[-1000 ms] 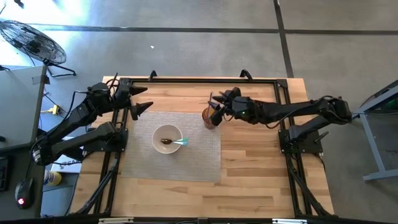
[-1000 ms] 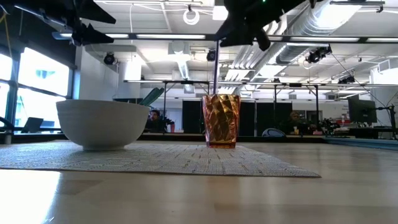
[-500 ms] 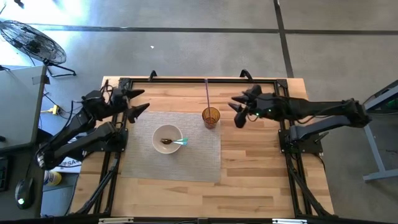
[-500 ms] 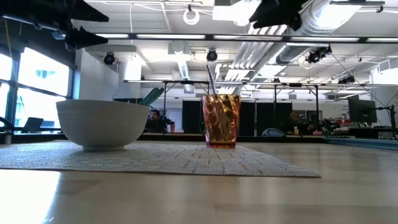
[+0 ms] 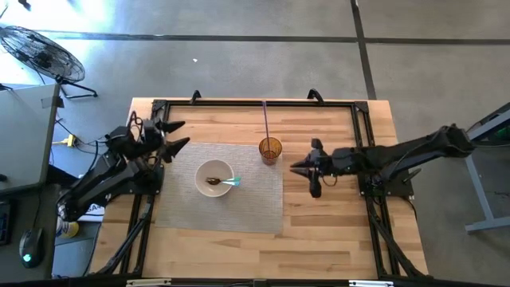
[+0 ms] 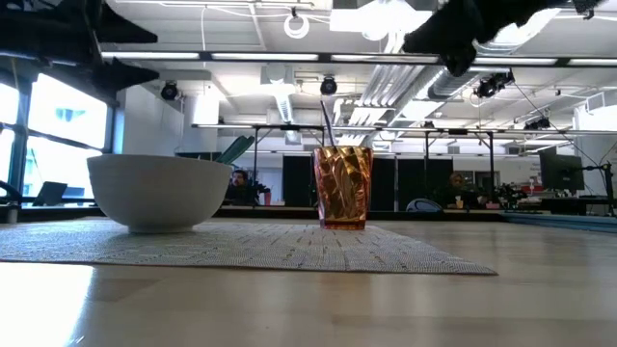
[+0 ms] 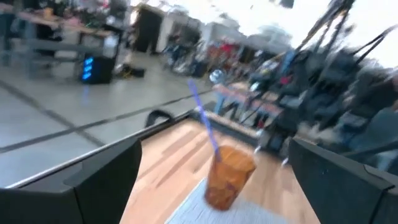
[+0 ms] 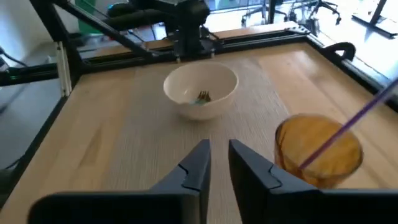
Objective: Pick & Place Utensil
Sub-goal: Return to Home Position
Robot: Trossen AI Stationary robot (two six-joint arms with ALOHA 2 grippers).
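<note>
**High view.** The violet straw (image 5: pixel 265 119) stands in the orange cup (image 5: pixel 270 150) at the far right corner of the gray mat (image 5: pixel 255 203). The blue fork (image 5: pixel 231 182) lies in the white bowl (image 5: pixel 215 177) at mid-mat, its handle across the rim. The left gripper (image 5: pixel 183 132) hangs over the mat's far left corner, fingers spread and empty. The right gripper (image 5: pixel 296 168) is over bare table (image 5: pixel 335 231) just right of the mat, apart from the cup.

**Low view.** The cup (image 6: pixel 343 186) sits upright on the mat. The straw (image 6: pixel 328 120) leans slightly, most of its length bare above the rim. The fork's handle (image 6: pixel 234 149) pokes up behind the bowl (image 6: pixel 159 191).

**Left wrist view.** The fingers are set wide, with nothing between them; the cup and straw lie beyond.

**Right wrist view.** The fingers are narrowly parted and hold nothing. The bowl (image 8: pixel 200 90) is ahead and the cup (image 8: pixel 318 152) is off to one side.

**Handling (judged).** The straw looks like a thin, smooth, very light tube that would crush or slip easily. A gentle pinch on the bare length above the rim suits it. A sideways pull could tip the light cup. The fork seems stiff and light, and its overhanging handle is the natural hold.
</note>
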